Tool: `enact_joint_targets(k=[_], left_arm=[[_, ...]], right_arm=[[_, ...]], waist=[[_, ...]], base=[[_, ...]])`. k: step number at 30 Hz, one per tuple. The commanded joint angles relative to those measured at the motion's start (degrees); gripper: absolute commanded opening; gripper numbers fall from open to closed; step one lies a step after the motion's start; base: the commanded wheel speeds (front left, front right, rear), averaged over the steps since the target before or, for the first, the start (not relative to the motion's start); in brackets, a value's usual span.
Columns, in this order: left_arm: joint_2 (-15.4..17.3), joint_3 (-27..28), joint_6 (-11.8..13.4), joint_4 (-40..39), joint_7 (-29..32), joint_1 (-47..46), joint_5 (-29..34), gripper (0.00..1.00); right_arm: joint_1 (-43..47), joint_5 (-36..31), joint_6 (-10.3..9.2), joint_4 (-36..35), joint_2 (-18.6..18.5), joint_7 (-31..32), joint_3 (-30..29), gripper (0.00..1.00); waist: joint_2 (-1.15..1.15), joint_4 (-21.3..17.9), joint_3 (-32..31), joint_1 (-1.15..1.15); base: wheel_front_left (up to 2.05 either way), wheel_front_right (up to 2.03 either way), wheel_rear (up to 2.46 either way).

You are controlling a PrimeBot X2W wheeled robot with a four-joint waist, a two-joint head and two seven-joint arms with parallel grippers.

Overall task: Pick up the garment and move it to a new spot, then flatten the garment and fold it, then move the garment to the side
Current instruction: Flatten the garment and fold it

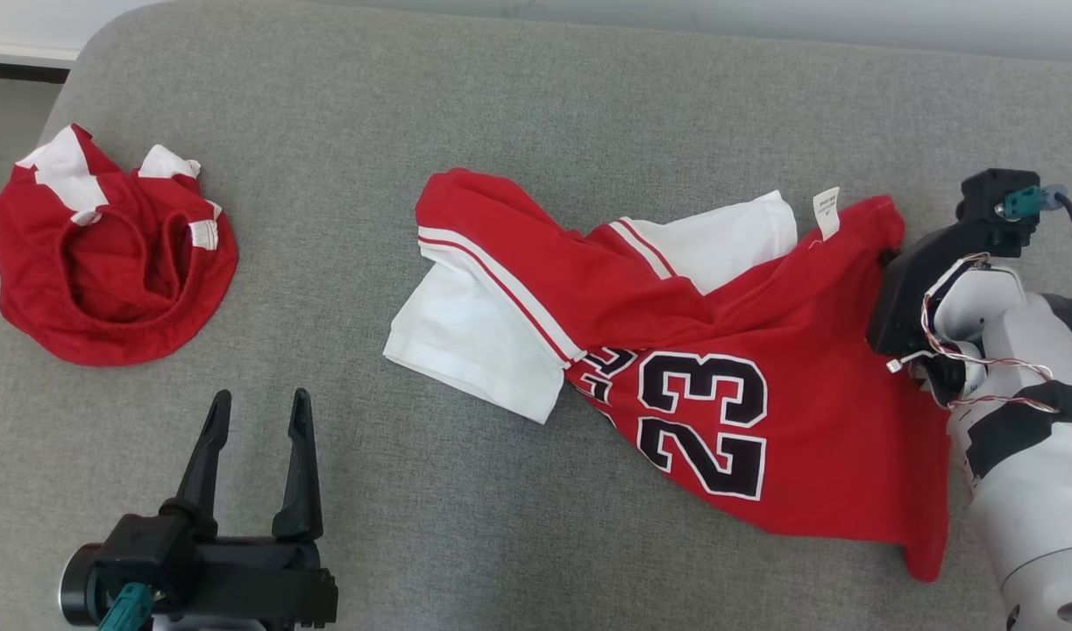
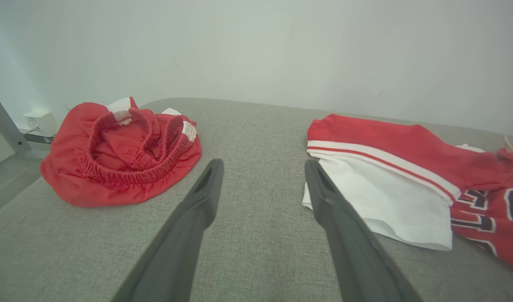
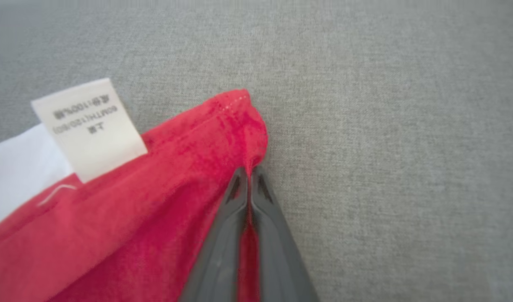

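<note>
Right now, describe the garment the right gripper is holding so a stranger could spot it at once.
On the grey cushion, look right of centre: a crumpled red jersey with white sleeves, its corner pinched by the right gripper. Unlike the red shorts bunched at far left, it bears a black 23.

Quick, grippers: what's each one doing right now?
Left gripper: open, holding nothing.
Right gripper: shut on the edge of the red jersey.
</note>
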Motion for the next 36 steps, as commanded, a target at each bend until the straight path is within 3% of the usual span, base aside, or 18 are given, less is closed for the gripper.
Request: enact_joint_targets(k=[1,10,17,21,30,36], left_arm=[[-0.1,0.1,-0.2,0.2,0.0,-0.3,-0.1,1.00],[-0.1,0.6,-0.5,1.0,0.0,-1.5,-0.4,1.00],[-0.1,1.1,-0.5,2.1,0.0,-1.1,-0.8,1.00],[-0.1,1.4,-0.3,2.6,0.0,-0.4,-0.9,1.00],[-0.1,2.3,0.2,3.5,0.0,1.7,-1.1,1.00],[-0.1,3.9,0.6,3.9,0.0,3.7,-0.7,1.00]], right_arm=[[-0.8,-0.6,-0.17,-0.1,-0.9,-1.9,-0.2,0.00],[-8.4,-1.4,-0.16,-3.8,-0.1,-14.7,1.9,0.00],[-12.7,2.5,-0.16,-8.0,-0.1,-29.4,11.7,0.00],[-13.5,5.6,-0.16,-10.8,-0.7,-32.7,16.6,0.00],[-1.5,14.2,-0.16,-17.3,-4.6,-33.3,23.9,0.00],[15.1,14.2,-0.16,-29.8,-8.1,-33.4,19.9,0.00]], waist=[[0.00,0.0,0.1,-0.01],[0.00,-0.3,0.2,-0.01],[0.00,-1.2,-1.8,-0.01],[0.00,-2.3,-3.2,-0.01],[0.00,-5.5,-7.1,-0.01],[0.00,-8.5,-9.7,-0.01]], base=[[0.00,0.00,0.00],[0.00,0.00,0.00],[0.00,0.00,0.00],[0.00,0.00,0.00],[0.00,0.00,0.00],[0.00,0.00,0.00]])
